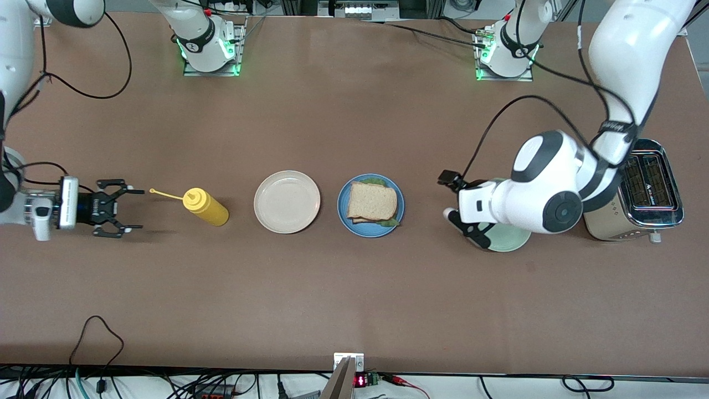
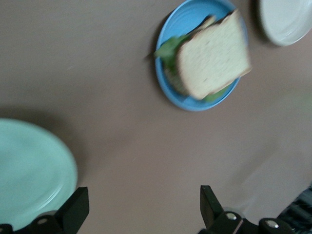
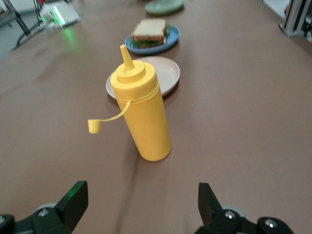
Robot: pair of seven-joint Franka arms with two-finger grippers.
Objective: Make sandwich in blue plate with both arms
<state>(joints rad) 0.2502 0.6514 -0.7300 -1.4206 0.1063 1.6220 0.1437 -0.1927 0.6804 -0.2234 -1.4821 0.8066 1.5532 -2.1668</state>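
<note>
At the right arm's end of the table, the right gripper (image 1: 130, 209) hangs with its fingers spread and empty, pointing at the yellow squeeze bottle (image 1: 206, 207), whose cap dangles off on its strap. Next comes the cream-white plate (image 1: 287, 201), bare. Just beside it the blue plate (image 1: 371, 206) holds the sandwich (image 1: 371, 202): bread on top, lettuce peeking out at the edges. Toward the left arm's end, the left gripper (image 1: 455, 204) hovers released, jaws wide, over the mint-green plate (image 1: 509, 239). A metal toaster (image 1: 637, 191) stands past it.
</note>
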